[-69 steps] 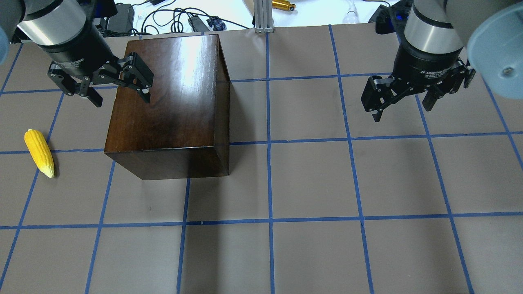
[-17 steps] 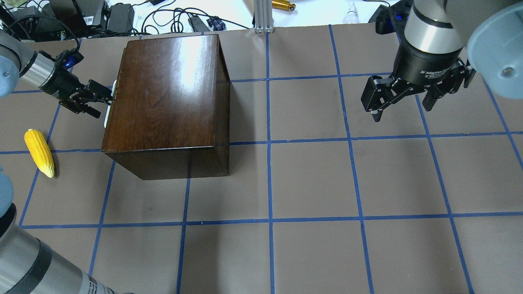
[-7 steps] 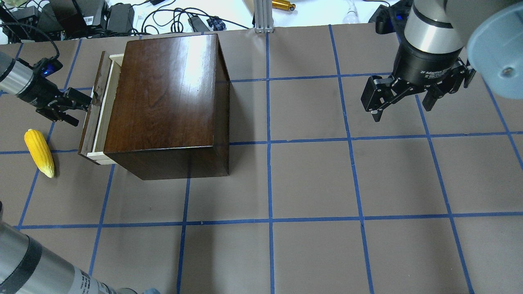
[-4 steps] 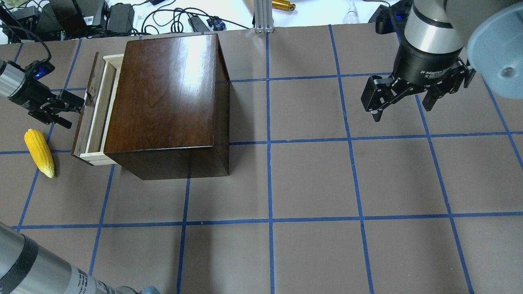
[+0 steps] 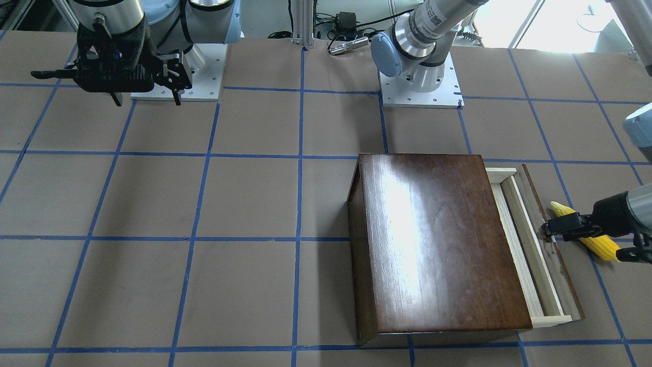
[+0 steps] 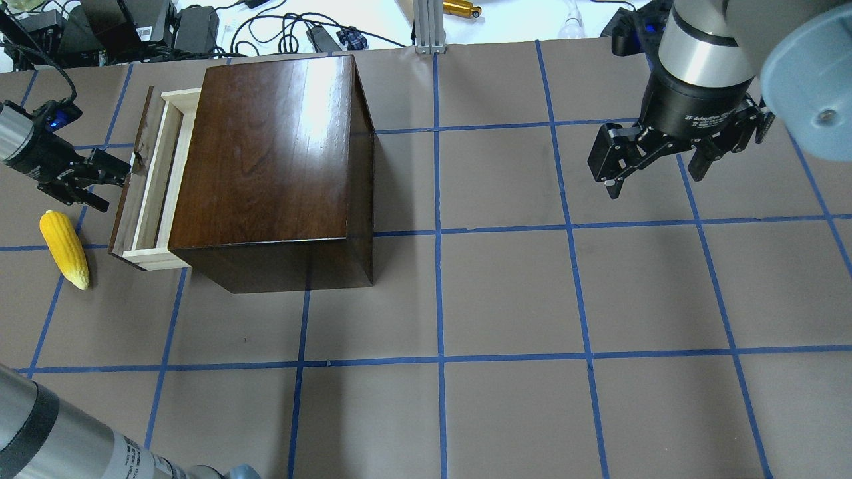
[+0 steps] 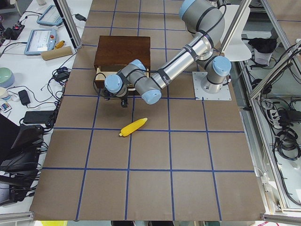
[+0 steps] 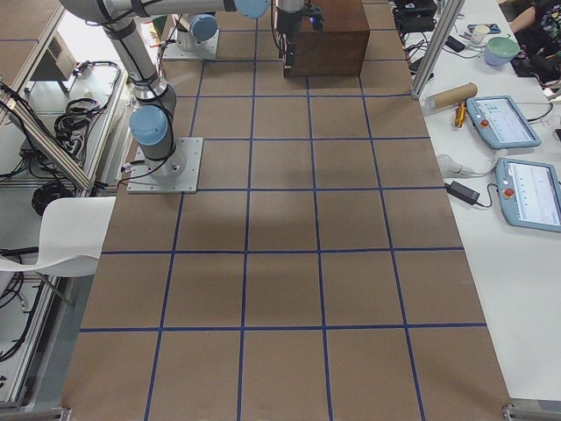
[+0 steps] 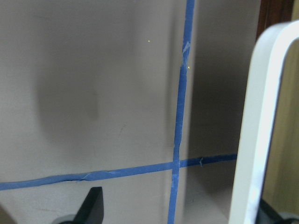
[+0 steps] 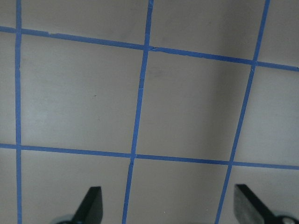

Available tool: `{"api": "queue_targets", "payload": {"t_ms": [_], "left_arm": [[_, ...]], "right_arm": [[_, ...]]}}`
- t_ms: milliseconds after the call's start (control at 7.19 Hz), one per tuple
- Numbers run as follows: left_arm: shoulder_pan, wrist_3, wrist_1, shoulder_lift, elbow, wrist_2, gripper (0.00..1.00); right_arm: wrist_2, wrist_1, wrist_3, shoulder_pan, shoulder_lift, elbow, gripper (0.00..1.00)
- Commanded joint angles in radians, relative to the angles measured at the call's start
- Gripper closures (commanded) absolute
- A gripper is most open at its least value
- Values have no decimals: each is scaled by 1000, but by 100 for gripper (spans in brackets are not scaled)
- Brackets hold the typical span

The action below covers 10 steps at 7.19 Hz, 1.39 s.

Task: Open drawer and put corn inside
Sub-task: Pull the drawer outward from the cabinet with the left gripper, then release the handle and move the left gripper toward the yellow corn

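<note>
The dark-brown box (image 6: 266,166) stands at the back left of the table. Its drawer (image 6: 160,179) is pulled partly out on the left, showing pale wood and the dark front panel (image 6: 126,199). It also shows in the front-facing view (image 5: 530,250). My left gripper (image 6: 117,189) is low at the front panel, jaws apart, one finger against the white handle (image 9: 254,140). The yellow corn (image 6: 63,249) lies on the table just left of the drawer, beside that gripper. My right gripper (image 6: 655,185) hangs open and empty over the back right.
Cables and power bricks (image 6: 166,26) lie beyond the table's far edge. A metal post (image 6: 426,26) stands behind the box. The table (image 6: 506,299) is brown paper with a blue tape grid.
The drawer has slid further out of the box to the left, with my left gripper moving left at its front panel. The corn and the right arm have not moved.
</note>
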Motion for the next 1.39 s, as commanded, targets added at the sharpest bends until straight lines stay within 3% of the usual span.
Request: {"api": "queue_targets", "payload": {"t_ms": [0,1252], "left_arm": [[33,0,6,0,-1,0,0],[34,-5,6,31,1,18,0]], "right_arm": [[0,-1,0,0,0,0,0],[0,-1,0,0,0,0,0]]}}
